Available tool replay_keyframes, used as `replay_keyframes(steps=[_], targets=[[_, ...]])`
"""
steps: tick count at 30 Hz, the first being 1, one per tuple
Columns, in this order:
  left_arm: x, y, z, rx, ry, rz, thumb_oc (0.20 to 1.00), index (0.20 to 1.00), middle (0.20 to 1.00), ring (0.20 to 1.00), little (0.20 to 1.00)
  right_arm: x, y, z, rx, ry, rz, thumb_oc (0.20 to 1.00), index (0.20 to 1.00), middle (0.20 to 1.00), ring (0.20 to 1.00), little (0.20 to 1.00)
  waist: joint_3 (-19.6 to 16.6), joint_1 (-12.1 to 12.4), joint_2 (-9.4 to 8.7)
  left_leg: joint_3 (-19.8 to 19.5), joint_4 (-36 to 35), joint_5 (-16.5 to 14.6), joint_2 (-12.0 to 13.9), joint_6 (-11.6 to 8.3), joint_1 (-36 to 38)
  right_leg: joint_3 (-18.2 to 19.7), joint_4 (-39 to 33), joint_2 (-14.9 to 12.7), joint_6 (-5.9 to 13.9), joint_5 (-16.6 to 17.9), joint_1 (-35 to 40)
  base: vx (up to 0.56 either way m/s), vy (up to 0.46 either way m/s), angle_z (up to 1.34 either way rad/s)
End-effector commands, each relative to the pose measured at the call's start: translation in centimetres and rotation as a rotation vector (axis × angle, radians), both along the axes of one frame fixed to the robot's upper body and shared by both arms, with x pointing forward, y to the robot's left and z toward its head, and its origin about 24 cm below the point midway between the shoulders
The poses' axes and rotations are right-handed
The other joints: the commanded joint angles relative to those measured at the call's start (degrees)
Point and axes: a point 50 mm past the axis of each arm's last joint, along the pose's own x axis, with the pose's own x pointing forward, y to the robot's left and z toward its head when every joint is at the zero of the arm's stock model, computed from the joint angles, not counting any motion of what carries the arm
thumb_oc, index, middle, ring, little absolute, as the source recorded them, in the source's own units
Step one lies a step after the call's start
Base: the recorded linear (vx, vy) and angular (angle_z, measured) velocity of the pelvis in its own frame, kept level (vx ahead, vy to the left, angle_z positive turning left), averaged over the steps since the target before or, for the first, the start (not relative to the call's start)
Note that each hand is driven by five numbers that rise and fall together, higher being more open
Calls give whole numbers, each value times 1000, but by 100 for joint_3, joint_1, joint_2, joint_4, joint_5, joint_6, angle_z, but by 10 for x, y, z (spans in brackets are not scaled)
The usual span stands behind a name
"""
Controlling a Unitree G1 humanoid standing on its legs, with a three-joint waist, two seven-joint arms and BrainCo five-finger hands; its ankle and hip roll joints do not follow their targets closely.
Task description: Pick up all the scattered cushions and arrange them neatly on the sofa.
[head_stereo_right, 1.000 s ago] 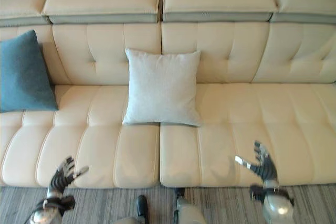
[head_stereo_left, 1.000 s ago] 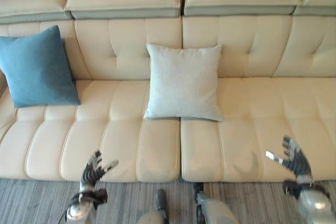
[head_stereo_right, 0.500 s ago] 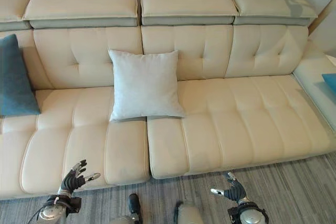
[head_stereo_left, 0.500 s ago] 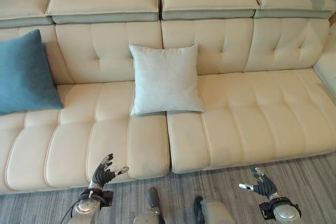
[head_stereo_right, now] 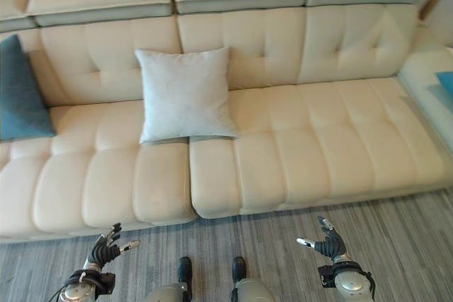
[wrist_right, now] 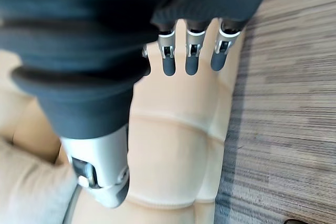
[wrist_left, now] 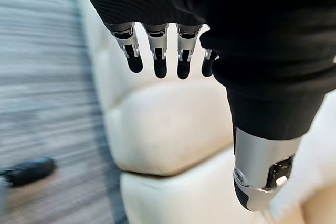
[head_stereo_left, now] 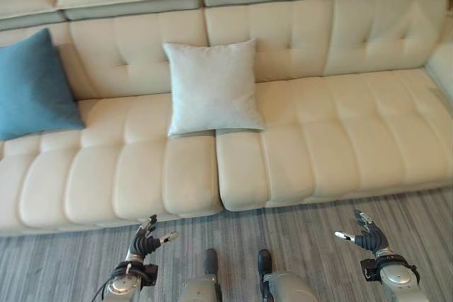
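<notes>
Left hand (head_stereo_left: 145, 242) hangs low over the grey carpet (head_stereo_left: 297, 231) in the left eye view, just in front of the sofa's (head_stereo_left: 318, 139) seat edge, fingers loosely spread and the thumb pointing toward the middle, holding nothing. Right hand (head_stereo_left: 366, 233) mirrors it over the carpet on the other side, fingers relaxed and apart, thumb pointing inward, also empty. On the seat a white cushion (head_stereo_left: 212, 86) stands upright, leaning on the backrest above the seam between two seat sections. A blue cushion (head_stereo_left: 32, 86) leans on the backrest well apart from it, toward the robot's left end. Nothing lies between the hands and the sofa.

From the right eye view, the same layout shows, and a bit of another blue cushion (head_stereo_right: 446, 81) appears on the side section at the far right edge, well away from the white one.

Through the left wrist view, the left hand's fingers (wrist_left: 159, 51) hang straight in a row with small gaps, the thumb (wrist_left: 262, 174) set apart from them; past them is the cream seat front and striped carpet, with nothing in the grasp.

Seen in the right wrist view, the right hand's fingers (wrist_right: 191, 53) are likewise straight and slightly apart, the thumb (wrist_right: 100, 174) off to one side, the sofa front and carpet beyond, and a corner of pale fabric beside the thumb.
</notes>
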Motion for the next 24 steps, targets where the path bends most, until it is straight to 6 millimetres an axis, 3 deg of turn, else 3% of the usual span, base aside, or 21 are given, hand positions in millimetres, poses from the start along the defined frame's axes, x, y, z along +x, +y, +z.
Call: replay_keyframes(steps=[1,7,9,11,15,16,17,19,21,22,24], targets=[[12,1,11,41,-52,-56,1000,1000,1000,1000,1000,3,3,3,25,-48,-17,1000,1000,1000,1000,1000,-258,-107,-170,110,643,-947,-438,143,-286,50,-201,-104,505,-3,-40,-21,125,-63],[19,-3,14,69,-47,-129,1000,1000,1000,1000,1000,-1,9,-3,69,-27,-30,1000,1000,1000,1000,1000,-288,-316,-191,512,200,-884,-416,247,-1,460,-69,36,603,113,-249,-25,80,-74],[22,-1,16,94,-44,-141,1000,1000,1000,1000,1000,3,17,-3,105,-46,-31,1000,1000,1000,1000,1000,-233,-404,-248,921,163,-926,-358,311,73,697,65,152,722,243,-465,-62,48,-103],[23,0,17,100,-50,-142,1000,1000,1000,1000,1000,5,19,-3,112,-54,-31,1000,1000,1000,1000,1000,-223,-397,-267,1093,159,-939,-317,323,93,653,108,149,763,272,-538,-32,-24,-119],[28,1,26,93,-92,-128,1000,1000,1000,1000,1000,13,28,0,131,-87,-31,1000,1000,1000,1000,1000,-198,-191,-161,1892,166,-1081,58,260,364,-1339,633,-451,671,-130,-631,26,-81,-146],[27,1,26,92,-92,-128,1000,1000,1000,1000,1000,13,28,0,130,-87,-31,1000,1000,1000,1000,1000,-184,-190,-159,1891,169,-1095,58,258,383,-1339,665,-454,673,-157,-624,65,-126,-190],[25,1,25,86,-88,-123,1000,1000,1000,1000,1000,14,31,-1,127,-86,-21,1000,1000,1000,1000,1000,-242,-119,-150,2270,189,-1079,170,198,473,-2042,597,-717,626,-247,-430,55,-183,-166],[22,-4,20,70,-69,-133,1000,1000,1000,1000,1000,11,31,-3,128,-72,-24,1000,1000,1000,1000,1000,-284,-209,-168,2456,439,-1223,210,174,586,-1755,587,-676,608,-234,-467,148,-227,-149],[23,-10,17,46,-64,-148,1000,1000,1000,1000,1000,8,27,-3,127,-69,-36,1000,1000,1000,1000,1000,-289,-320,-206,2575,1252,-1436,424,167,549,-1425,417,-580,527,-269,-343,228,-272,-130],[23,-14,17,36,-66,-151,1000,1000,1000,1000,1000,6,25,-2,123,-70,-38,1000,1000,1000,1000,1000,-242,-316,-198,2521,1861,-1448,639,135,442,-1326,364,-466,418,-309,-226,244,-313,-95],[26,-24,15,10,-73,-162,1000,1000,1000,1000,1000,8,19,1,98,-75,-42,1000,1000,1000,1000,1000,-102,-258,-193,2084,2746,-1204,793,101,145,-1064,222,-243,246,-400,50,221,-233,-81]])
